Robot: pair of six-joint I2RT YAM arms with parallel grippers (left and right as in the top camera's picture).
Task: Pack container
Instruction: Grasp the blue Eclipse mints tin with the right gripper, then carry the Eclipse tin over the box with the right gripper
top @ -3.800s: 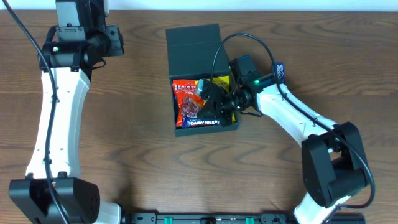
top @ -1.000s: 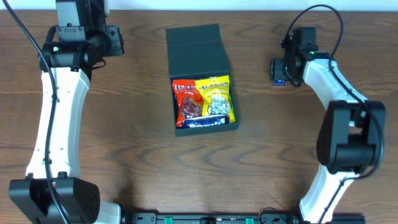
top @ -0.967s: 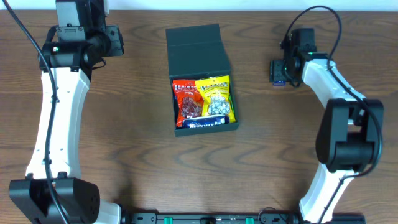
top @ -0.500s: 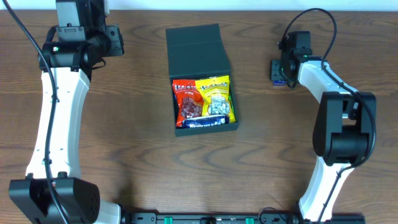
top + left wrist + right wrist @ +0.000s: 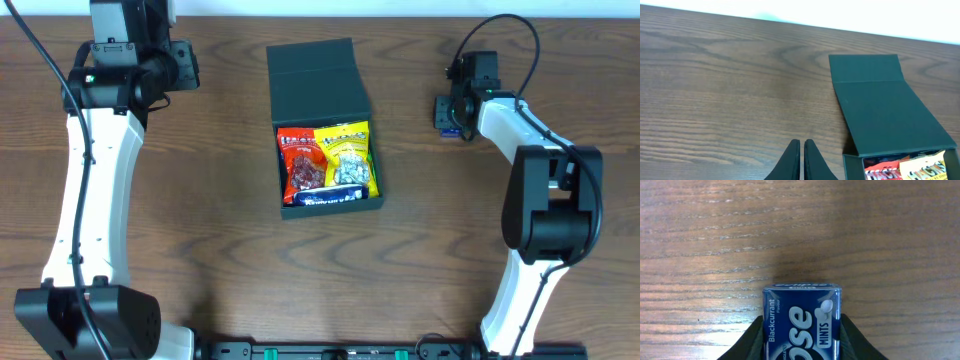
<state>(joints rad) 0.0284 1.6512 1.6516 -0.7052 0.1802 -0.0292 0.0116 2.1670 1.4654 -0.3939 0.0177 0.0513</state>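
Your right tool (image 5: pixel 801 330): clamped on the mint tin (image 5: pixel 801 307), far right of the bench (image 5: pixel 200 220). The box (image 5: pixel 315 75) lies to its left. Left tool (image 5: pixel 801 152): pinched closed, empty.

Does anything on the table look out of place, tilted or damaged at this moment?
Nothing looks damaged or spilled. Only the blue Blackcurrant mints tin sits outside the dark teal cardboard container, apart on the wooden table, clasped by the right gripper.
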